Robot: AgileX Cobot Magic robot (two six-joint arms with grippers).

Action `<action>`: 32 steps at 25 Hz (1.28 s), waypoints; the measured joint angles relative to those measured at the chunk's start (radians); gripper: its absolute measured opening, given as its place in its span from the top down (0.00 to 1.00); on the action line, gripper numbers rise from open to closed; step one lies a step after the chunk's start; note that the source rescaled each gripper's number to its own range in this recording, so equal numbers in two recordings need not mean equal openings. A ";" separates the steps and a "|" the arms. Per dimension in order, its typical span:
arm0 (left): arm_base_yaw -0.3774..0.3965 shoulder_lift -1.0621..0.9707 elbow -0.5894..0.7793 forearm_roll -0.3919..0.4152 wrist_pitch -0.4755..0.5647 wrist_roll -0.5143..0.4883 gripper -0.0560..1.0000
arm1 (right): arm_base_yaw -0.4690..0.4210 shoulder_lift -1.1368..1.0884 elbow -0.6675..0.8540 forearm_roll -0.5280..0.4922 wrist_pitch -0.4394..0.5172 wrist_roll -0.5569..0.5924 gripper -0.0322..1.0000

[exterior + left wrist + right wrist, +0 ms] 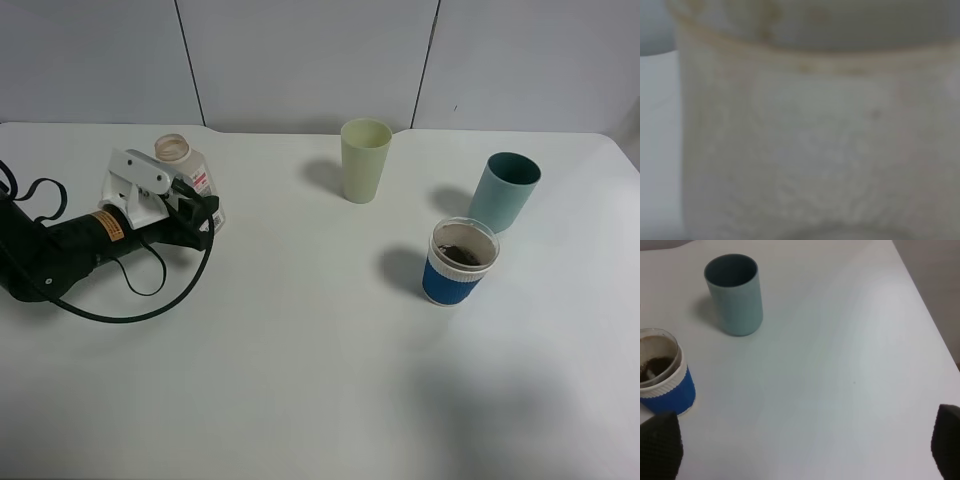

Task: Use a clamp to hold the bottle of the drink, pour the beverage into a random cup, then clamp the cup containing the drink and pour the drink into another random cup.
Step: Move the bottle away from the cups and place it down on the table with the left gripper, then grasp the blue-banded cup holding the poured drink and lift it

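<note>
The bottle of the drink (187, 165) stands upright at the table's left, open-necked, with brown residue on its walls. My left clamp (200, 211) is closed around its lower body, and the black arm lies low on the table behind it. In the left wrist view the bottle (810, 145) fills the frame, blurred, and no fingers show. The blue-banded cup (459, 263) (662, 375) holds the brown beverage (461, 253) at the right. The pale yellow-green tumbler (365, 160) stands at the back centre. My right gripper (804, 445) is open near the blue-banded cup, holding nothing; the high view does not show it.
A teal cup (505, 190) (735, 292) stands just behind and to the right of the blue-banded cup. A black cable (150, 300) loops on the table beside the left arm. The table's right edge (930, 315) runs close to the right gripper.
</note>
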 joint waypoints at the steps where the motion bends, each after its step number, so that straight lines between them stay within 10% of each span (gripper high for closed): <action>1: 0.000 -0.004 0.000 0.000 0.003 0.000 0.81 | 0.000 0.000 0.000 0.000 0.000 0.000 0.00; 14: 0.000 -0.087 0.053 0.007 0.009 -0.009 0.19 | 0.000 0.000 0.000 0.000 0.000 0.000 0.00; 32: 0.000 -0.550 0.402 -0.215 0.025 -0.012 0.13 | 0.000 0.000 0.000 0.000 0.000 0.000 0.00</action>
